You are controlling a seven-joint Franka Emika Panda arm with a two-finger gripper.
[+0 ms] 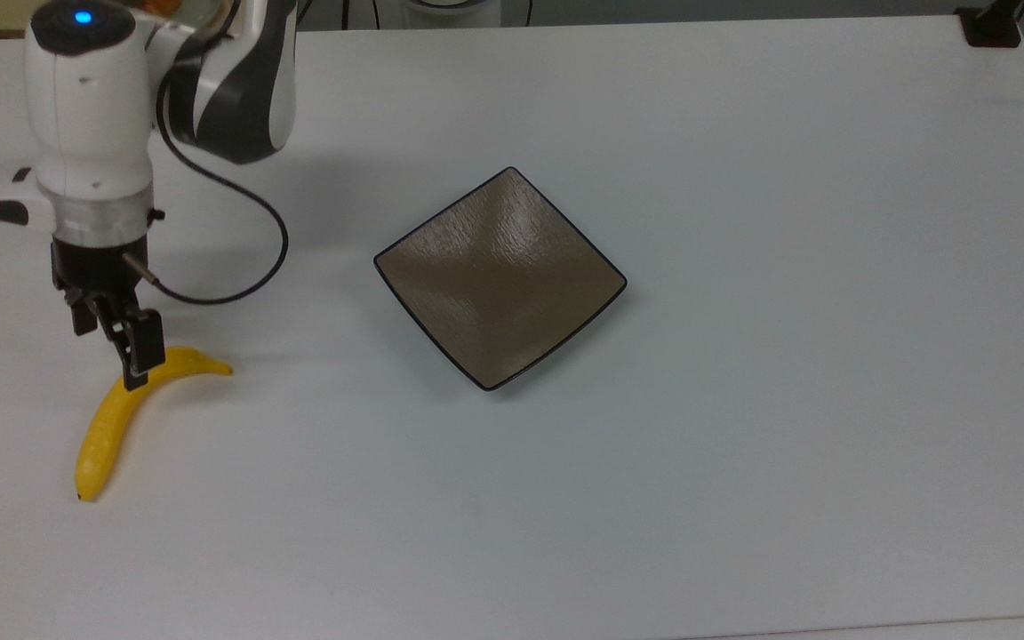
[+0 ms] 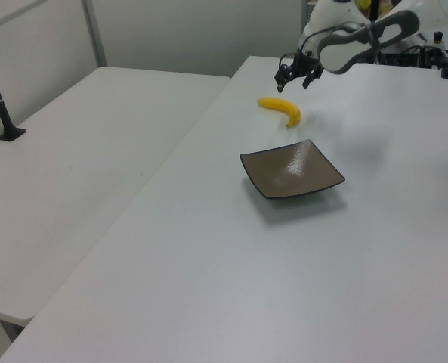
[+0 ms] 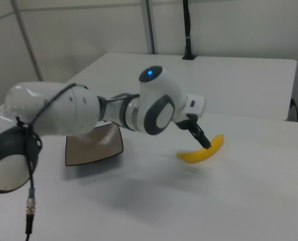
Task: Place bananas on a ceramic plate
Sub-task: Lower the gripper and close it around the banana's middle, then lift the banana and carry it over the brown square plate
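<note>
Yellow banana (image 1: pixel 121 411): lies flat on the white table (image 1: pixel 743 489), right beneath your gripper, its stem end toward the plate.
Gripper (image 1: pixel 110 348): your fingers stand spread, gripping nothing, one fingertip (image 1: pixel 135 380) overlapping the banana's upper curve in the top view.
Plate (image 1: pixel 500 278): square brown ceramic, bare, well apart from your gripper toward the top view's right.

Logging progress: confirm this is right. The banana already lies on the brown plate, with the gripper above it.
Not right. The banana lies on the white table, apart from the brown plate, as the top view shows. The gripper is above it.
</note>
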